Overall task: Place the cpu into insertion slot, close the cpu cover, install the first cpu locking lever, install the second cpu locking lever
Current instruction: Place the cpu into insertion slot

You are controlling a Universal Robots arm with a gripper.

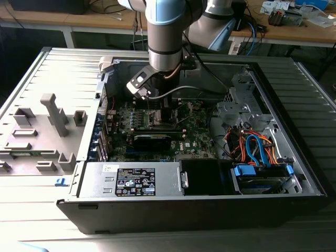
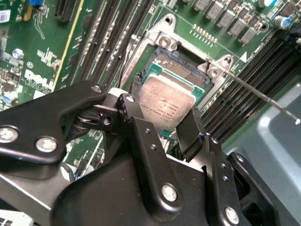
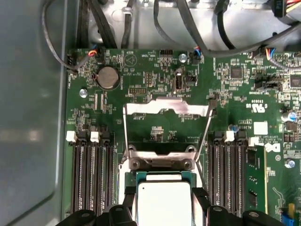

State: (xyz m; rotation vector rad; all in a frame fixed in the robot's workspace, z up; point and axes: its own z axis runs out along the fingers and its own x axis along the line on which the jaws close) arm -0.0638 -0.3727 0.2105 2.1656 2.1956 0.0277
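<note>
Second wrist view: the black fingers (image 2: 188, 134) of the gripper (image 2: 164, 101) are closed on the cpu (image 2: 171, 96), one on each of two opposite edges. They hold its silvery top over the insertion slot (image 2: 176, 59) (whether it is fully seated cannot be told). Beside the slot, a thin locking lever (image 2: 263, 96) juts free. In the first wrist view, beyond the cpu, the cpu cover (image 3: 164, 107) stands swung open above the green motherboard (image 3: 141, 80). In the exterior view, the arm (image 1: 165, 37) reaches down into the open computer case (image 1: 210, 205), which lies on the grey counter (image 1: 31, 220).
</note>
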